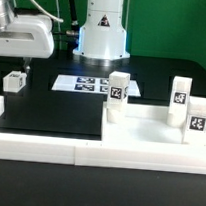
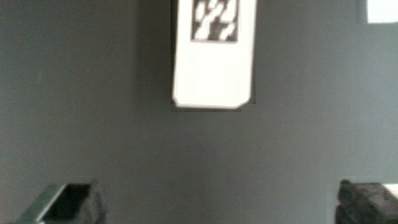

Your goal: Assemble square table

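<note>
- Wrist view showed the gripper (image 2: 217,203) with its jaws spread as wide as they go, the two dark fingertips (image 2: 68,203) at opposite edges of the picture, and only bare black table (image 2: 214,150) between them.
- Nothing was held and nothing touched the fingers.
- Ahead of the open jaws in that view lay one white leg (image 2: 212,52), tag end away from the gripper, apart from both fingertips.
- Exterior view placed the gripper (image 1: 27,59) high at the exterior view's left, hanging above the table with a gap beneath it.
- Just below and beside it, toward the exterior view's left, a small white tagged leg (image 1: 14,80) lay on the black surface, not in contact with the gripper.
- Well away from the gripper, toward the exterior view's right, sat the square table top (image 1: 154,135), a white tray-like piece.
- Three more tagged legs stood upright at it: one (image 1: 117,96) at its far-left corner, two (image 1: 179,100) (image 1: 197,120) at its right.
- Between the gripper and the top, farther back, lay the marker board (image 1: 92,85).
</note>
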Action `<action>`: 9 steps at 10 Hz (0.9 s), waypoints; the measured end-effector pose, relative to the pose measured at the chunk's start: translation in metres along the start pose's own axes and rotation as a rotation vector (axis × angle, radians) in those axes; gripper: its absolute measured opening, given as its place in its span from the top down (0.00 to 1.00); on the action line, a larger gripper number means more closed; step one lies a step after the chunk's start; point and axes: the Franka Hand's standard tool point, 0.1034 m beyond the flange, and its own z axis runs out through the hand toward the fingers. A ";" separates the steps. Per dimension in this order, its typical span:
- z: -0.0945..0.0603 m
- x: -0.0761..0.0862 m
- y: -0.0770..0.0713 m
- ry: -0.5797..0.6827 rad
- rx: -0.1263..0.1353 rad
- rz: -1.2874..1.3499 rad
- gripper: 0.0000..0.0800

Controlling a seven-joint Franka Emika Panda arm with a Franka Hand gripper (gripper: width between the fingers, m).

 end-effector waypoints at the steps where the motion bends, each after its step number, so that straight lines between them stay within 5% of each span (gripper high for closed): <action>1: 0.005 -0.004 0.000 -0.100 -0.004 0.007 0.19; 3: 0.032 -0.010 0.009 -0.265 -0.027 -0.004 0.19; 4: 0.043 -0.026 0.013 -0.378 -0.030 0.006 0.19; 6: 0.050 -0.038 0.007 -0.555 -0.034 0.078 0.19; 9: 0.051 -0.035 0.009 -0.557 -0.041 0.075 0.19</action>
